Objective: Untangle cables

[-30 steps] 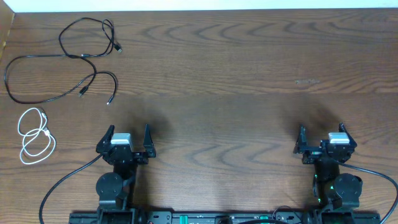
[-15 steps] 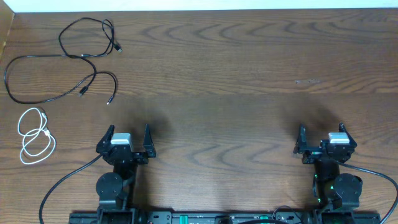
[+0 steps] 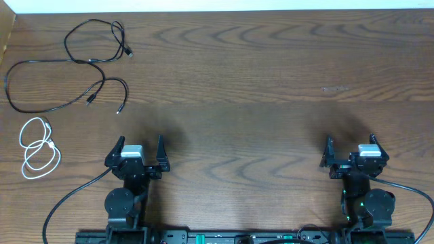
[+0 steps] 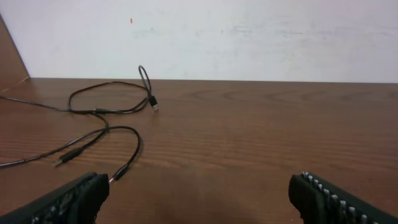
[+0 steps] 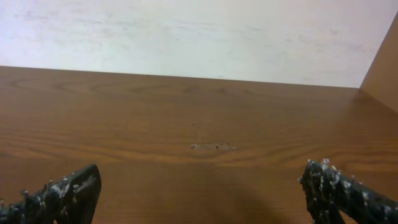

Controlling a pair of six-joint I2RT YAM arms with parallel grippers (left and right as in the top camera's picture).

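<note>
Thin black cables (image 3: pixel 89 62) lie in loose loops at the table's far left, crossing each other near the middle of the tangle. A short white cable (image 3: pixel 50 144) sits coiled on its own, nearer the front and apart from the black ones. My left gripper (image 3: pixel 140 141) stands open and holds nothing, to the right of the white coil. The left wrist view shows the black cables (image 4: pixel 96 112) ahead and to the left, one plug (image 4: pixel 118 176) lying close to the left finger (image 4: pixel 74 199). My right gripper (image 3: pixel 351 142) is open and holds nothing, far from all the cables; its wrist view shows only the open gripper (image 5: pixel 199 190) over bare wood.
The wooden table (image 3: pixel 258 74) runs back to a white wall (image 4: pixel 249 37). A small scuff mark (image 5: pixel 212 147) lies ahead of the right gripper. A raised wooden edge (image 3: pixel 7 30) borders the far left corner. Thick black arm cables trail at the front by both bases.
</note>
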